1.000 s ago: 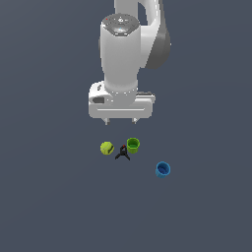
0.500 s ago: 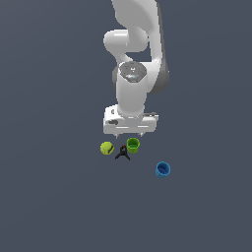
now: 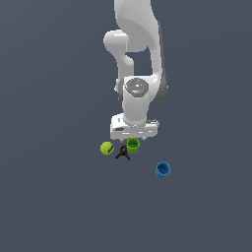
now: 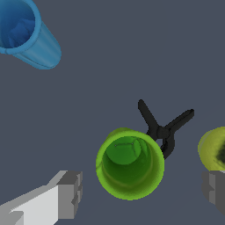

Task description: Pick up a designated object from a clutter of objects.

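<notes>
Green is your target: the small bright green cup, round and tapered with a smooth wall (image 4: 130, 165), stands upright on the dark grey table (image 3: 49, 197), mouth up and empty as far as you can see down into it. Take that cup as your landmark. The small black clamp (image 4: 163, 127) lies touching or just beside its rim; the contact itself is too tight to call. The yellow-green ball (image 4: 214, 148) sits near the cup beyond the clamp, and the blue tapered cup (image 4: 26, 35) stands well apart on the cup's other side.

Your tool (image 4: 140, 193) is wide open and holds nothing. In the wrist view one grey fingertip (image 4: 70, 193) shows on each side of the green cup, with clear gaps to its wall. So the approach looks nearly done; the last bit of descent, the closing and the lift are left.

Mind what you cannot see. In the exterior view the arm's white hand (image 3: 134, 129) covers the fingers and crowds the cup's top, so the height above the table is hard to judge. The far fingertip is cut off at the wrist picture's edge, close to the ball, and no red spot on the clamp shows.
</notes>
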`<action>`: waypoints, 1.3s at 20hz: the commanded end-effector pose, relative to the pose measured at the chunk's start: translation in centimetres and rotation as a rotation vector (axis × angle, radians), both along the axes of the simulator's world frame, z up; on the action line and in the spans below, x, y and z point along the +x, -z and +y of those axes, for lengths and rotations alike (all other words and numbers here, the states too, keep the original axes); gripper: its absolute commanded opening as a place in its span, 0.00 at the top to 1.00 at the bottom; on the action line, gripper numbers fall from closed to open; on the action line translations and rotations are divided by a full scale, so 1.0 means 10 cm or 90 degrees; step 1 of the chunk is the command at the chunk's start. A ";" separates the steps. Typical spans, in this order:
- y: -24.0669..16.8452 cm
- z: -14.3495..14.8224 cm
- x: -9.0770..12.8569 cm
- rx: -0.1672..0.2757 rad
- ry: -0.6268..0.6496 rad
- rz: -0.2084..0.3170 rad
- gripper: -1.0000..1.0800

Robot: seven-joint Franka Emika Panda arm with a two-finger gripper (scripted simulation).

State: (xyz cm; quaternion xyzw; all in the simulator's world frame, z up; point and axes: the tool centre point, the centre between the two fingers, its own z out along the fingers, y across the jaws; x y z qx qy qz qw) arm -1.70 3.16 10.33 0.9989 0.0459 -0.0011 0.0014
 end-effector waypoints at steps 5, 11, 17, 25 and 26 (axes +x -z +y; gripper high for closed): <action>0.11 0.04 -0.03 0.002 -0.002 -0.001 0.04; 0.17 0.03 -0.04 0.002 -0.002 -0.001 0.04; 0.44 0.03 -0.05 0.002 -0.002 -0.001 0.04; 0.61 0.04 -0.04 0.002 -0.002 -0.001 0.04; 0.61 0.04 -0.04 0.002 -0.002 -0.001 1.00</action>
